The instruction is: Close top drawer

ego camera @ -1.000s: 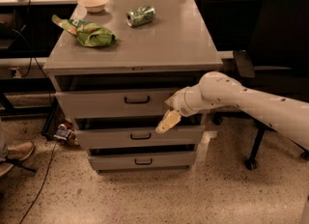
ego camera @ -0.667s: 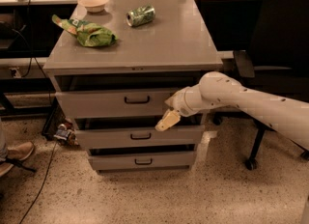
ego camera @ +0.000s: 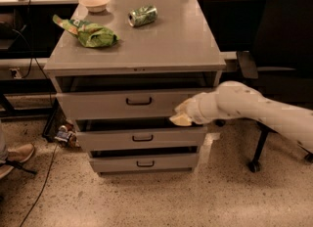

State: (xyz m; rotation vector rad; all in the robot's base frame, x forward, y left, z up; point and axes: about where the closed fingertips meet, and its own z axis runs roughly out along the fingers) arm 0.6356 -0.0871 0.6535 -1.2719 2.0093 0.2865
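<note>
The top drawer of the grey cabinet stands pulled out a little, with a dark gap above its tall plain front and a small dark loop handle in the middle. My gripper reaches in from the right on a white arm. It sits against the right end of the top drawer's front, near its lower edge. Two shorter drawers, the middle one and the bottom one, are below, each slightly out.
On the cabinet top lie a green chip bag, a green can and a small bowl. A black office chair stands at the right. Cables and a shoe are on the floor at left.
My gripper has moved a little at the lower right of the top drawer's front. The camera view has not shifted.
</note>
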